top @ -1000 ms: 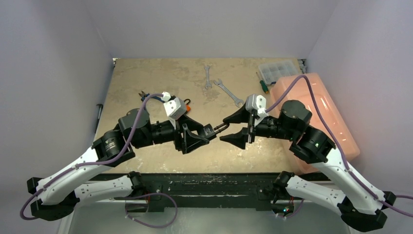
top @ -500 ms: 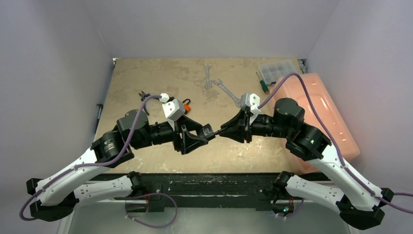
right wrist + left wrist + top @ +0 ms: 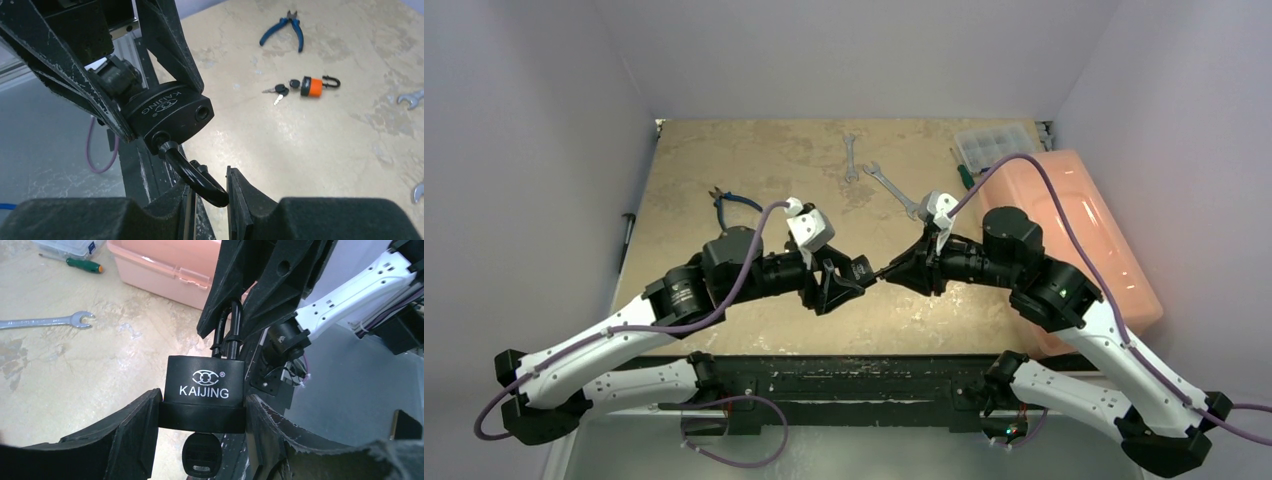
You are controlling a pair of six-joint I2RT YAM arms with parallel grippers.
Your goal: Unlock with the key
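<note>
White print on the black body of the padlock (image 3: 205, 385), left wrist view. Upper line: an emblem of two interlocked rings inside an oval, with a small ® at its upper right. Lower line: the brand name KAIJING in capitals. In the right wrist view the same emblem and brand name appear on the body, upside down and at a slant. Back right, the organiser box (image 3: 65, 246) carries a small blue sticker, too small to read.

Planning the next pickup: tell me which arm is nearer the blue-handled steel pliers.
Left. The left arm sits right beside the blue-handled pliers, on their near side; the right arm is far off to their right.
</note>
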